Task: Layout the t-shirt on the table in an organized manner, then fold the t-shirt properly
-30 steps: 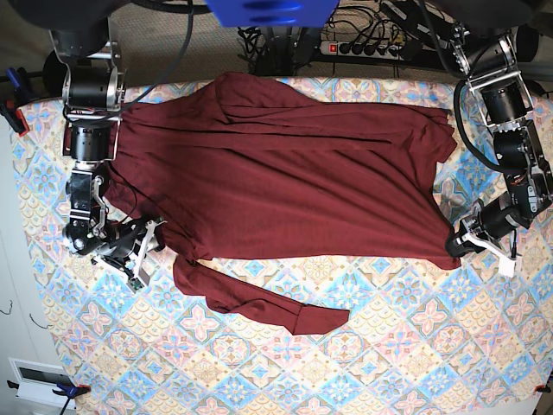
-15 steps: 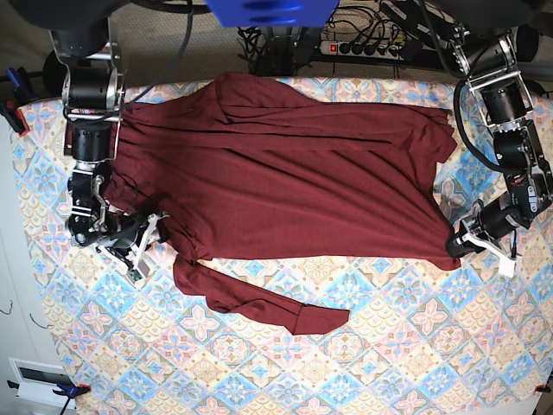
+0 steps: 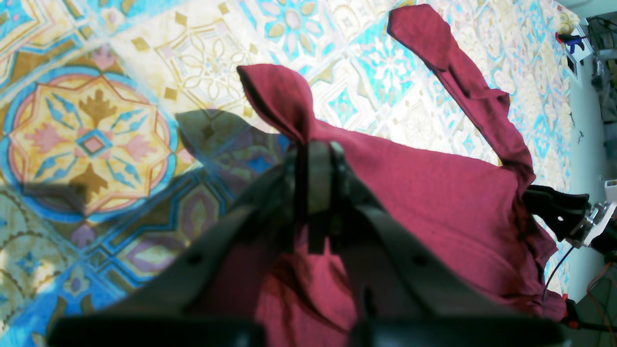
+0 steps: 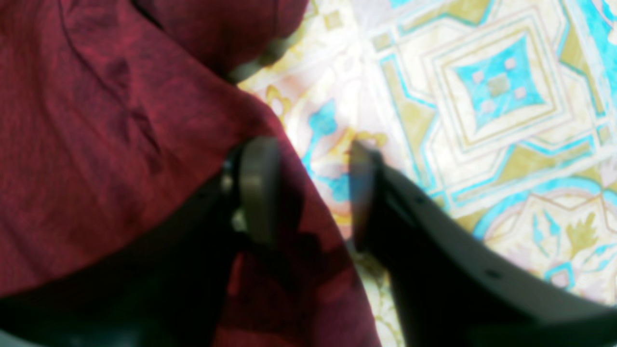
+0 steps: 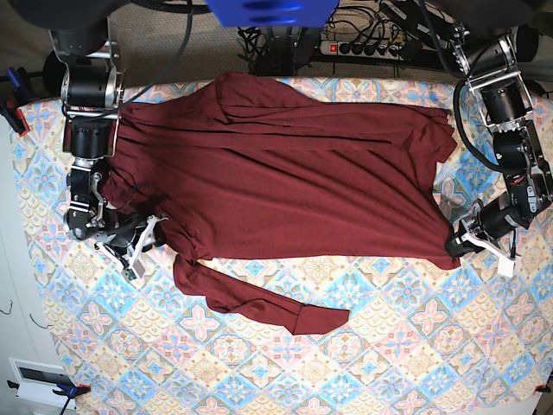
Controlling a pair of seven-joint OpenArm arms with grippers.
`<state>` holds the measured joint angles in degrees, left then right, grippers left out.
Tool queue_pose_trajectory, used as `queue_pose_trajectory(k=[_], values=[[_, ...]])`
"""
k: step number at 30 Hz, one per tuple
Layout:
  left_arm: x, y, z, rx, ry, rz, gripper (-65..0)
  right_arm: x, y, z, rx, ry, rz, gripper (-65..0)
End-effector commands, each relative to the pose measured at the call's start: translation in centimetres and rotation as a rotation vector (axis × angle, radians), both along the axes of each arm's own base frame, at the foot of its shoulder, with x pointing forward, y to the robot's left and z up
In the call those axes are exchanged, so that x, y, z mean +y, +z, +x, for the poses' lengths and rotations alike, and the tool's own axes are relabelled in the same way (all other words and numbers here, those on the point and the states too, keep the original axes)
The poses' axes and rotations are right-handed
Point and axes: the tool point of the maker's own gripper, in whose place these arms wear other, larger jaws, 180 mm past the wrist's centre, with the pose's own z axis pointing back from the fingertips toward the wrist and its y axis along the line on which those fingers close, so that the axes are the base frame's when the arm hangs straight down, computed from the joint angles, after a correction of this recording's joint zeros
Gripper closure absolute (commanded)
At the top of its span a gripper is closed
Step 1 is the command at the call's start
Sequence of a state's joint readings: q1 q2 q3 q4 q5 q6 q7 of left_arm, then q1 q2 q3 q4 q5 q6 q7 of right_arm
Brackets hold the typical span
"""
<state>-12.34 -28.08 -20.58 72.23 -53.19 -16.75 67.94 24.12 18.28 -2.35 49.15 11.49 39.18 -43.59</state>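
Base view shows the t-shirt (image 5: pixel 285 164) spread wide across the upper half of the table (image 5: pixel 389 354), its body lying mostly flat with long creases. One sleeve (image 5: pixel 259 303) trails from the lower left of the body toward the frame's centre, and the fabric at the upper right is bunched near the table's edge.

At the right of the frame, the left gripper (image 5: pixel 455 243) sits at the shirt's lower right corner. Left wrist view shows its jaws pressed together on a pinch of cloth, a small peak of fabric (image 3: pixel 279 96) standing up just past the fingertips (image 3: pixel 313 164) while the rest of the shirt runs off to the right.

At the left of the base frame, the right gripper (image 5: pixel 149 240) rests at the shirt's edge beside the sleeve root. Right wrist view, somewhat blurred, shows its jaws parted, one pad (image 4: pixel 258 188) over the maroon cloth and the other (image 4: pixel 361 193) over bare tablecloth, with the shirt's hem running between them. Whether the pads touch the fabric cannot be told.
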Motion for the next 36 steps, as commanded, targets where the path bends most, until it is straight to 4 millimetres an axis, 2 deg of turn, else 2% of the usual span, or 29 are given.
queue_pose_trajectory(k=[1, 7, 14, 20, 22, 24, 28, 30, 32, 36], values=[[0.6, 2.1, 1.1, -0.064, 0.005, 0.012, 0.0, -0.7, -1.0, -1.4, 0.082, 0.026, -0.053, -19.9], [0.6, 2.1, 1.1, -0.064, 0.005, 0.012, 0.0, -0.8, -3.3, -4.5, 0.157, 0.03, -0.061, -20.1], [0.5, 2.1, 1.1, -0.064, 0.005, 0.011, 0.0, -0.4, -1.0, -3.7, 0.085, 0.076, -0.114, -20.4], [-0.3, 1.8, 1.2, -0.065, 0.001, -0.011, 0.0, -0.2, -0.9, -3.7, 0.087, 0.084, -0.121, -20.3], [-0.4, 1.7, 1.2, -0.063, 0.0, -0.012, 0.0, 0.5, -1.3, -4.0, 0.098, 0.119, -0.133, -20.0], [-0.5, 1.7, 1.2, -0.063, -0.001, -0.013, 0.0, 1.1, -1.6, -4.2, 0.109, 0.152, -0.145, -17.1], [-0.5, 1.7, 1.2, -0.063, -0.001, -0.013, 0.0, 1.5, -1.7, -4.2, 0.11, 0.167, -0.15, -2.0], [-0.5, 1.7, 1.2, -0.065, -0.001, -0.013, 0.0, 1.5, -1.4, -4.0, 0.098, 0.164, -0.146, -0.9], [-0.5, 1.7, 1.2, -0.064, 0.0, -0.014, 0.0, 0.5, -0.8, -3.5, 0.078, 0.116, -0.127, -0.9], [-0.4, 1.8, 1.2, -0.067, 0.004, -0.014, 0.0, -3.1, 0.8, -2.6, 0.03, -0.051, -0.071, -0.9]])
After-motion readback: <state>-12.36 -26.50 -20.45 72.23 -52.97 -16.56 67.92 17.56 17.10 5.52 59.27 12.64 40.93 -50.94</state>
